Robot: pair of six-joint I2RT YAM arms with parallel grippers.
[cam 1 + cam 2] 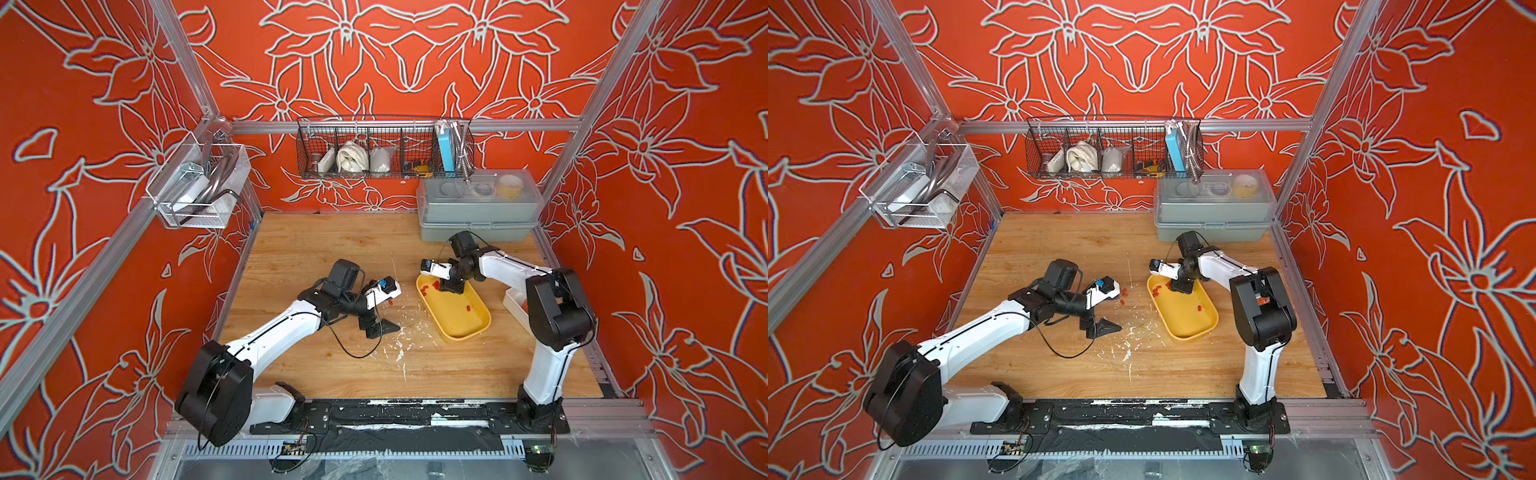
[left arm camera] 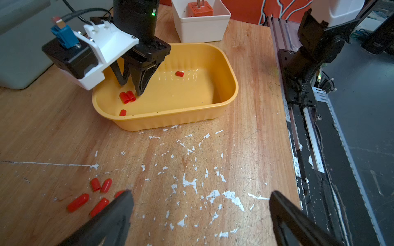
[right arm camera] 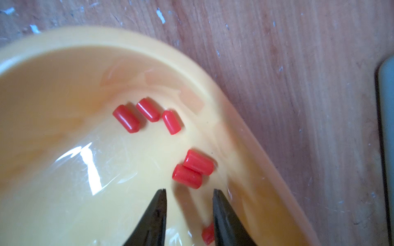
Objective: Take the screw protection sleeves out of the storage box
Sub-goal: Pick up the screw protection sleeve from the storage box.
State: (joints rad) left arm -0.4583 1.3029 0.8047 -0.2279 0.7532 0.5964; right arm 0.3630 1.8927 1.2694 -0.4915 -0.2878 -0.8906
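Firstly, the left tool (image 2: 200, 192) hangs released, jaws wide, over the worktop (image 1: 332, 249); some screw protection sleeves (image 2: 106, 185) lie at its 1 o'clock. The right tool (image 3: 189, 191) stands parted and empty inside the storage box (image 1: 455, 318), with more sleeves at its 11 o'clock end.

Storage box (image 1: 457, 322): shallow yellow tray w/ rounded corners, upright on wood tabletop (image 1: 316, 249), long axis diagonal in both top views. Screw protection sleeves (image 3: 126, 118): tiny red capsule-shaped tubes, all lying on their sides. Inside box: 3 in a loose row by one curved corner, a touching pair (image 3: 193, 169) close by, 1 more only partly visible, and a lone sleeve (image 2: 179, 74) farther along the floor. Outside: approx 5 in a loose cluster (image 2: 106, 185) on tabletop, near box's long side, not touching it.
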